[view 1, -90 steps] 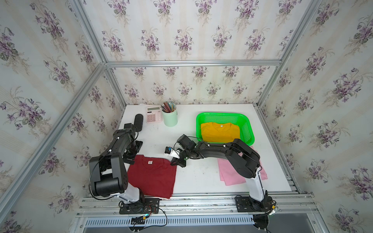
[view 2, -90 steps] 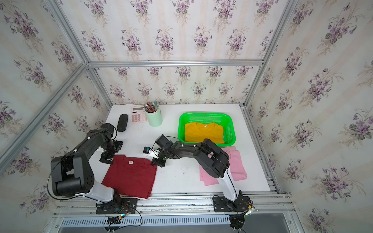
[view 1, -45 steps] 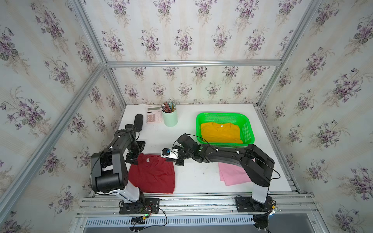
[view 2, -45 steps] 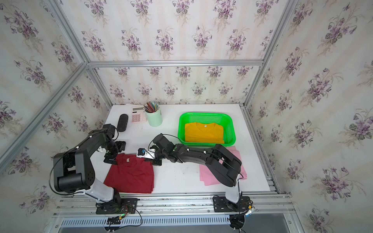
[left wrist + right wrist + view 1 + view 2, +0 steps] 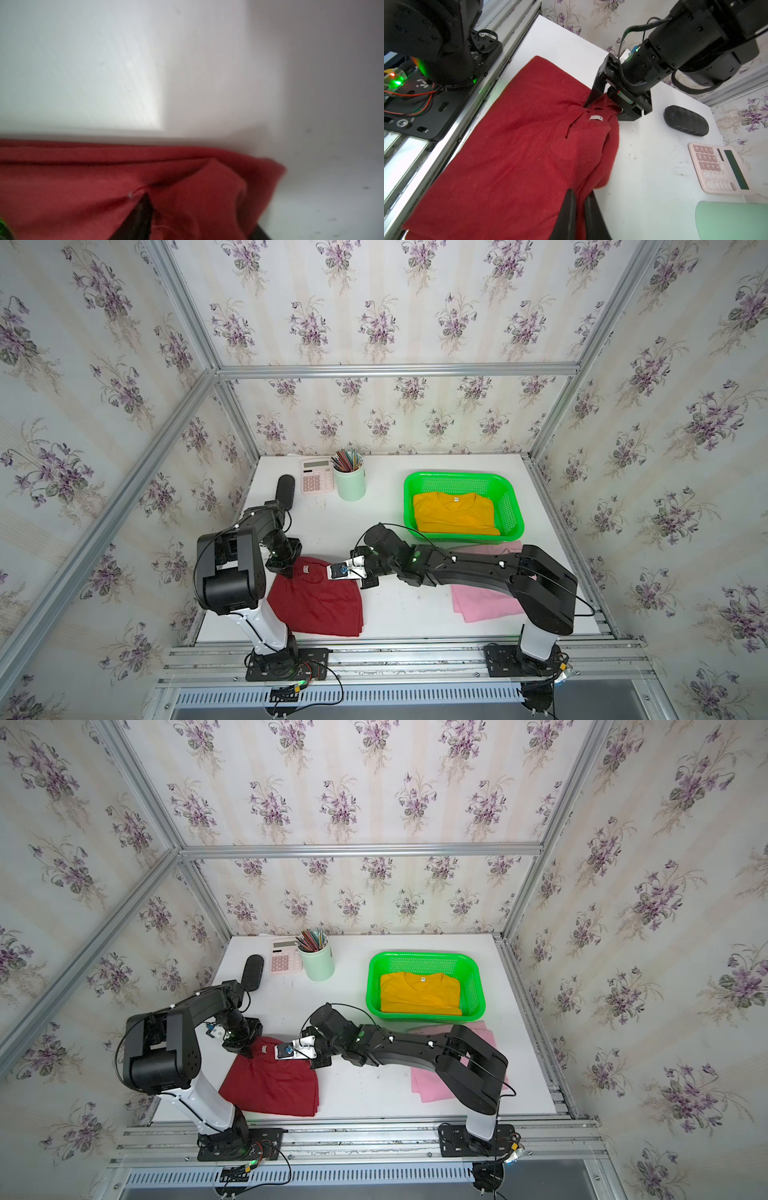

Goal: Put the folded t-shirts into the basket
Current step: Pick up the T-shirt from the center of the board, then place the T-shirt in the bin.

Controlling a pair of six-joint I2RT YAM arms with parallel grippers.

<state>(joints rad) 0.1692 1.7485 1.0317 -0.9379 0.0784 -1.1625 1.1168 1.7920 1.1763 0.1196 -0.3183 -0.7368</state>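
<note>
**Both top views:** the dark red t-shirt [image 5: 320, 605] lies partly on the table [image 5: 407, 614], one collar corner lifted by the right gripper, well apart from the basket [image 5: 457, 475], on the left arm's side of it and nearer the arm bases. The mustard t-shirt [image 5: 453, 514] is inside the basket. The pink t-shirt [image 5: 482, 603] is just beside the basket's near wall, partly under the right arm. The red shirt's long axis runs collar to hem, across the basket's long side, with the collar end nearer the basket. The left gripper [image 5: 288, 570] is on the collar corner farther from the basket and the right gripper [image 5: 365, 583] on the corner nearer it. The basket lies off the right gripper's side, so the right arm is closer. The carry likely goes that way.

**Left wrist:** blurred. Red cloth is humped over one dark finger [image 5: 139, 224]. The jaw gap can't be read here.

**Right wrist:** the left gripper's fingers [image 5: 596, 91] are narrowed on a raised ridge of cloth by the neck label [image 5: 596, 118], pinching the shirt. The right gripper's fingers [image 5: 568, 214] are pressed together on the shirt's side edge, which curls up there. The basket is out of this view.
</note>
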